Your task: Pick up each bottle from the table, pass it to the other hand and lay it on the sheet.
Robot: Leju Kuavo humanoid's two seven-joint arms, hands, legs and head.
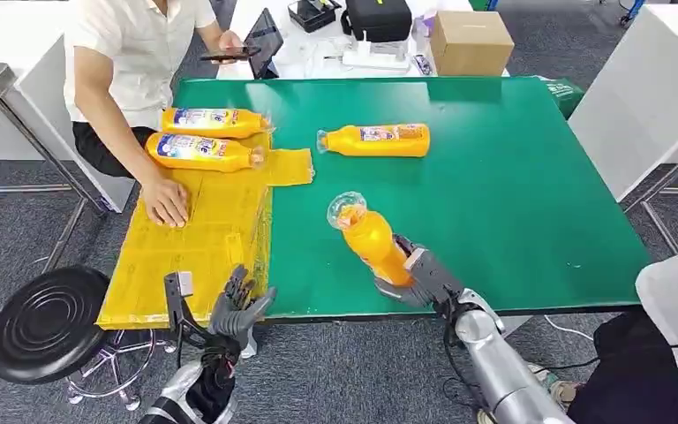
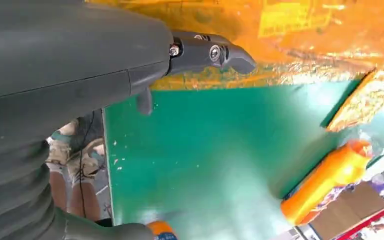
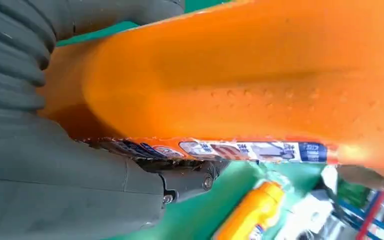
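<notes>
My right hand [image 1: 419, 278] grips an orange bottle [image 1: 369, 237] by its base near the table's front edge, its clear cap tilted up and away from me. The right wrist view shows the same bottle [image 3: 240, 85] pressed against that hand [image 3: 55, 190]. A second orange bottle [image 1: 378, 140] lies on the green table [image 1: 494, 194] farther back; it also shows in the left wrist view [image 2: 330, 180]. Two more bottles [image 1: 212, 122] [image 1: 201, 152] lie on the yellow sheet [image 1: 203, 238]. My left hand [image 1: 237, 309] is held open at the sheet's front edge, fingers spread.
A seated person rests a hand [image 1: 166, 201] on the yellow sheet and holds a phone [image 1: 229, 55]. A black stool [image 1: 46, 322] stands at the front left. A cardboard box [image 1: 470, 41] and dark cases sit on the white table behind.
</notes>
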